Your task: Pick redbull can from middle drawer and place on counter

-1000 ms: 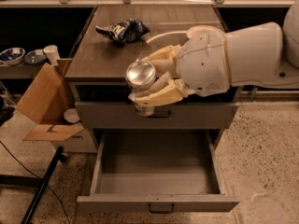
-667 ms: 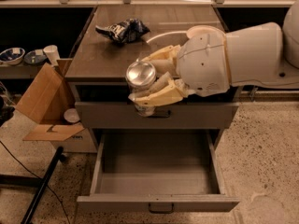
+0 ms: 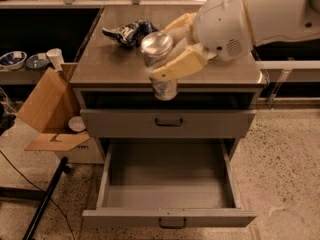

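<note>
My tool (image 3: 160, 54) is clamped around the redbull can (image 3: 157, 45), held over the bench (image 3: 115, 64) front edge above the open middle drawer (image 3: 167, 181); placing seems next, needing inward travel, then gentle lowering.

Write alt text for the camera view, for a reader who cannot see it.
A robot's gripper holds a silver-topped can above the front edge of a grey-brown counter. Below it, a grey drawer stands pulled open, and a dark blue snack bag lies further back on the counter.
</note>
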### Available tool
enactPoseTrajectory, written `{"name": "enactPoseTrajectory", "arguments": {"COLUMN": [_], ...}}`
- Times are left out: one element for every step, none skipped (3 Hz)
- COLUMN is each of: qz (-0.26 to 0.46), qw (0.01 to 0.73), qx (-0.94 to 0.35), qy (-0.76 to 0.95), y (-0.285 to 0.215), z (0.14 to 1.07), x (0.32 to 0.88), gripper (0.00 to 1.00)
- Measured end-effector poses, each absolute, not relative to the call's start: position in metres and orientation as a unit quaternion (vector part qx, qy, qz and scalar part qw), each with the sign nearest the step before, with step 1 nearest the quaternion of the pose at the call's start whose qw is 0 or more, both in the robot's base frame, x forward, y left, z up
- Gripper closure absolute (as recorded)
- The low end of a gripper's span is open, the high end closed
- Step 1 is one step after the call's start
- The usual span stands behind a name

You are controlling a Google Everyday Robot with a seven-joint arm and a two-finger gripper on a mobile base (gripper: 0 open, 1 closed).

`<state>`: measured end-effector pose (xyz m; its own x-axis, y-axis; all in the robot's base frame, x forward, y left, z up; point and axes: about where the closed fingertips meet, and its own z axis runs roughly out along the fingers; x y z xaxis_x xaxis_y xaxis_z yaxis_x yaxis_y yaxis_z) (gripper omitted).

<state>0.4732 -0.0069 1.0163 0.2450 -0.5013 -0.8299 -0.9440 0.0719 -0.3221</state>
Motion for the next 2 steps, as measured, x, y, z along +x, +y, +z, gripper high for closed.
{"name": "enactPoseTrajectory", "arguments": {"qz": [0.251,0.274], "qw": [0.447,0.452], "qx": [-0.635,-0.618], "qy": [0.578,0.582], "y": [-0.012,-0.014], "z": [1.031,1.033], "x": [0.519,0.563], "gripper": [1.0,1.0]}}
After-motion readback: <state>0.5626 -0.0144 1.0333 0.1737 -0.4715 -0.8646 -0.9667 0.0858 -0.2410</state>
